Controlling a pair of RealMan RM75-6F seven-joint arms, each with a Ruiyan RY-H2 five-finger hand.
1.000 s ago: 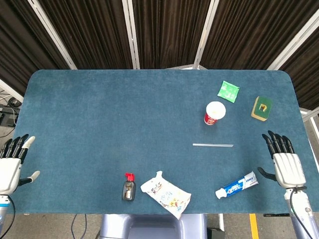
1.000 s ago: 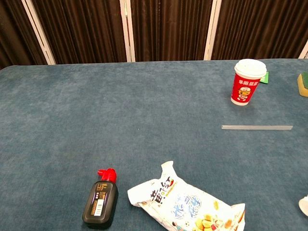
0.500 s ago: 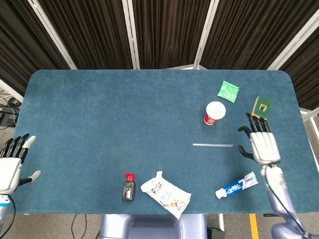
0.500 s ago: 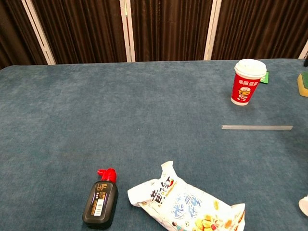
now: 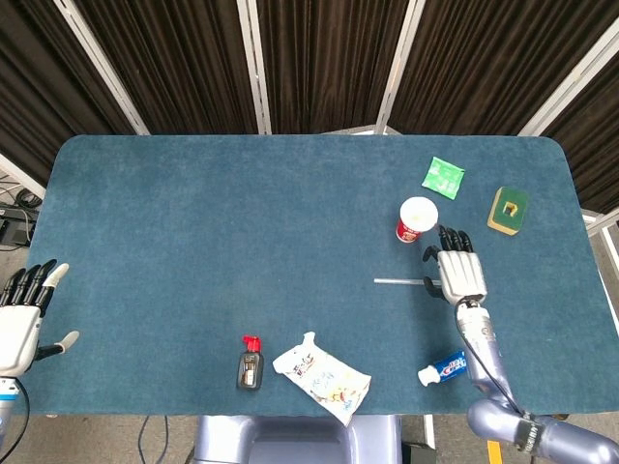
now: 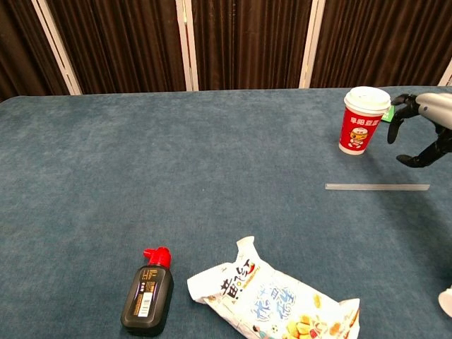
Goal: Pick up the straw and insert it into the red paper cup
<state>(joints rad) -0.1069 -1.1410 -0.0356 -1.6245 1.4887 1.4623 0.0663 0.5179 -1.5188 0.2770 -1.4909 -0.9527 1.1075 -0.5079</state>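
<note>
Nothing done: straw [image 5: 398, 281] flat on table, red paper cup [image 5: 417, 219] upright nearby; right hand [image 5: 459, 274] above straw, fingers spread, empty.

The thin clear plastic straw [image 6: 377, 187] lies flat, crosswise; the upright white-lidded red paper cup [image 6: 363, 121] stands at its 12 o'clock, apart.
</note>
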